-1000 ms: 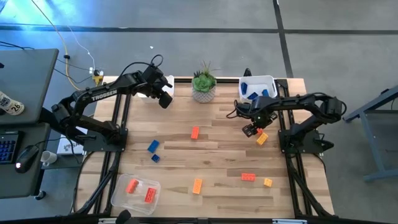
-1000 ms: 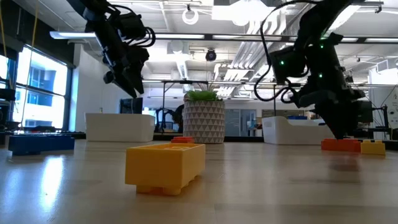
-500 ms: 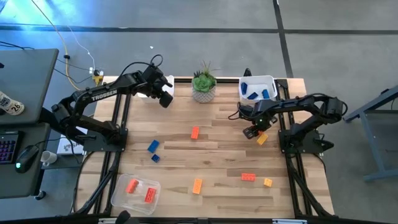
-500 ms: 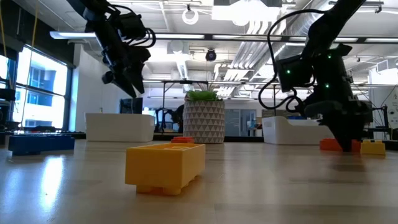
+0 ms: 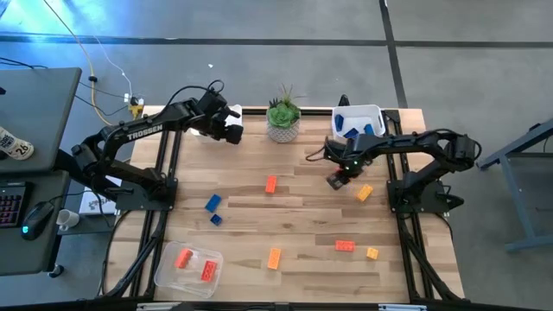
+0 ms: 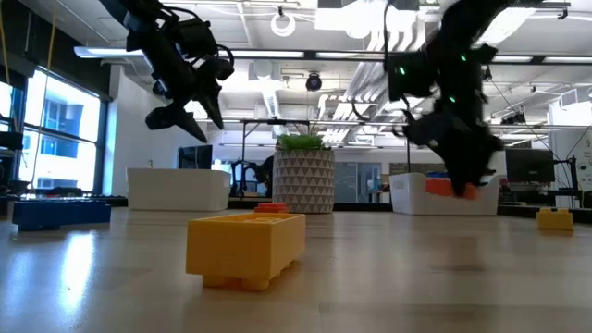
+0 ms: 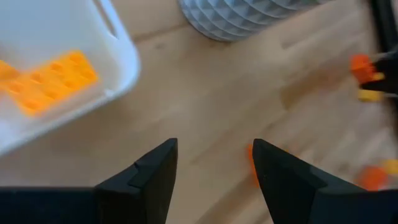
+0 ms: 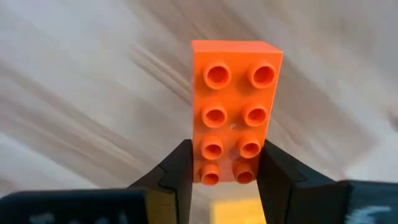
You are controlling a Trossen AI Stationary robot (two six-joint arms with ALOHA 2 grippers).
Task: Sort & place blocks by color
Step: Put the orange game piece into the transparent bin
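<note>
My right gripper (image 5: 339,179) is shut on a red-orange brick (image 8: 235,112) right of the table's middle, a little above the wood. A yellow-orange brick (image 5: 364,192) lies on the table just right of it. My left gripper (image 5: 229,130) hangs open and holds nothing, above a white tray (image 7: 118,56) at the far left that contains a yellow-orange brick (image 7: 50,81). Loose on the table lie a red-orange brick (image 5: 270,184), two blue bricks (image 5: 212,203), a yellow-orange brick (image 5: 274,257), another red-orange brick (image 5: 345,246) and a yellow one (image 5: 371,253). My right gripper pinches the red-orange brick's two long sides (image 8: 200,163) between its two fingers, near one end. The fingers come from above, pointing down, and lie across the brick. The brick is level, studs up, lifted clear of the table (image 6: 444,188).
A potted plant (image 5: 282,117) stands at the far middle. A white tray (image 5: 357,121) with blue bricks is at the far right. A clear tray (image 5: 188,268) with red-orange bricks sits near the front left corner. Bare wood lies around the table's middle.
My right gripper has shut on the red-orange brick, lifted it clear of the table and carried it a little toward the table's left, leaving the yellow-orange brick behind. My left gripper has rolled about its own axis without changing place.
</note>
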